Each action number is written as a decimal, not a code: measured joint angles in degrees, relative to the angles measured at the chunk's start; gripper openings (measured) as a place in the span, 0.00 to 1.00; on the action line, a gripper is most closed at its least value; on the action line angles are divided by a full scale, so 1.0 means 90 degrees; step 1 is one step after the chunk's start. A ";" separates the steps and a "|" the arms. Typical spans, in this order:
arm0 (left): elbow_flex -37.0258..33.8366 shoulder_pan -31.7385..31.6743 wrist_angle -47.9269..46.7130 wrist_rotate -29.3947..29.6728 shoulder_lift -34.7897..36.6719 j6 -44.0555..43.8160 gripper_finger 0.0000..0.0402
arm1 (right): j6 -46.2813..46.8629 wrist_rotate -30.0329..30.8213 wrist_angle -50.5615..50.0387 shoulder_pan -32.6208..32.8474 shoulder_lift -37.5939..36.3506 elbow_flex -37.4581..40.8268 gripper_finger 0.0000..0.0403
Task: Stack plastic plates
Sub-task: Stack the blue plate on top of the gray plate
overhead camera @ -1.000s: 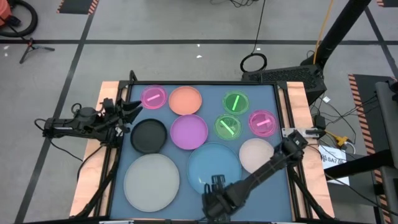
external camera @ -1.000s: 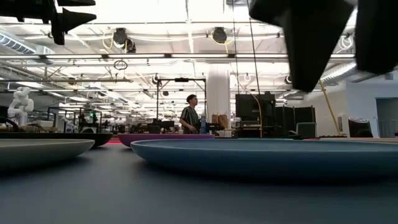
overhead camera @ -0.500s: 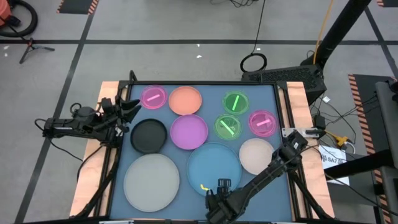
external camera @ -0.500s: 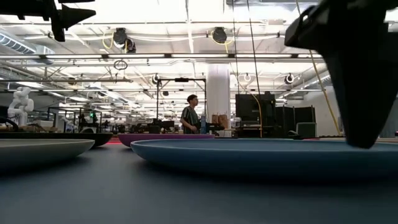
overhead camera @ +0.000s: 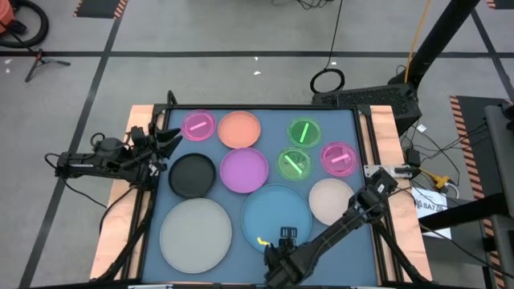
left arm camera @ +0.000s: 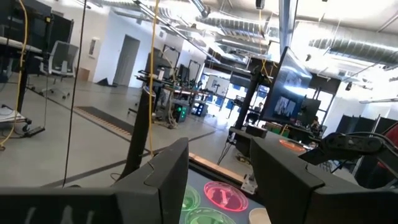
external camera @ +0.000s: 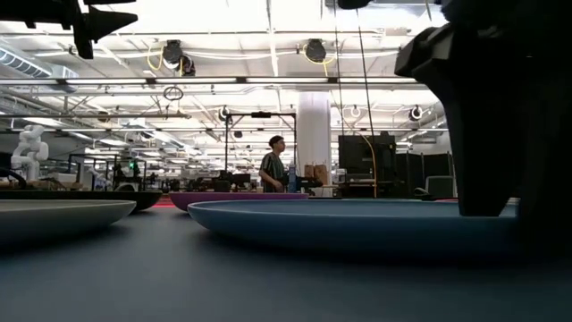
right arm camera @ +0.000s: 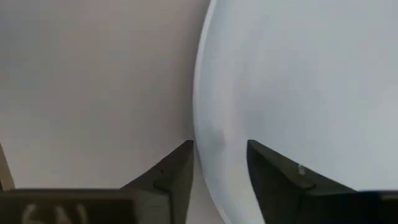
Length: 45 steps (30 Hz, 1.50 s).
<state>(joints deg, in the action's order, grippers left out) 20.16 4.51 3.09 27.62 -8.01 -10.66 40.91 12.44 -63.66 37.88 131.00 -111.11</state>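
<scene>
A: While the right gripper (overhead camera: 283,238) straddles the near rim of the light-blue plate (overhead camera: 276,213), one finger over the rim and one outside it, jaws part-way in but not visibly clamped, what is the failure mode?

B: In my judgement, a shallow bite. If the jaws close on the edge alone, that plate could tip, slip out, or slide into the grey plate (overhead camera: 195,234) just beside it or the beige plate (overhead camera: 330,200) on its other side.

A: Status of the left gripper (overhead camera: 167,143)?

B: Jaws spread, holding nothing, parked at the table's left edge near the black plate (overhead camera: 192,175).

A: Inventory, left to right?

B: One grey, one black, two pink plates (overhead camera: 198,125), the other at the right; one orange plate (overhead camera: 239,129); one purple plate (overhead camera: 243,169); one light-blue; two green plates (overhead camera: 294,164); one beige. Ten, none stacked.
</scene>
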 joint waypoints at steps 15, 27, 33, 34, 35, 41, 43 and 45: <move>0.0000 0.0000 -0.0010 0.0000 0.0000 -0.0002 0.45 | 0.0151 -0.0723 0.0017 -0.0106 -0.0012 -0.0005 0.02; 0.0000 0.0000 -0.0016 0.0000 -0.0002 -0.0007 0.45 | 0.0135 -0.0600 -0.0066 -0.0074 -0.0350 -0.0139 0.01; 0.0000 0.0000 -0.0015 0.0000 0.0000 -0.0022 0.45 | -0.0730 0.0117 0.0077 -0.0163 -0.0364 -0.0967 0.00; 0.0000 0.0000 -0.0017 0.0000 -0.0002 -0.0039 0.45 | -0.0825 0.0183 0.0117 -0.0216 -0.0367 -0.1049 0.00; 0.0000 0.0000 -0.0017 0.0000 0.0000 -0.0042 0.45 | -0.0914 0.0229 0.0136 -0.0265 -0.0367 -0.1142 0.00; 0.0000 0.0000 -0.0054 -0.0001 0.0000 -0.0068 0.45 | -0.1686 0.0305 0.0980 -0.0470 -0.0365 -0.1241 0.00; 0.0000 0.0000 -0.0111 0.0000 0.0000 -0.0070 0.45 | -0.1930 0.0332 0.1222 -0.0498 -0.0338 -0.1241 0.00; 0.0000 0.0000 -0.0117 -0.0002 0.0000 -0.0070 0.45 | -0.2168 0.0436 0.1411 -0.0495 -0.0331 -0.1241 0.00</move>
<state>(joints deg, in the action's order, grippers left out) 20.16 4.51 2.04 27.59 -8.01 -11.29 21.39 16.37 -50.96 33.42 128.02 -122.28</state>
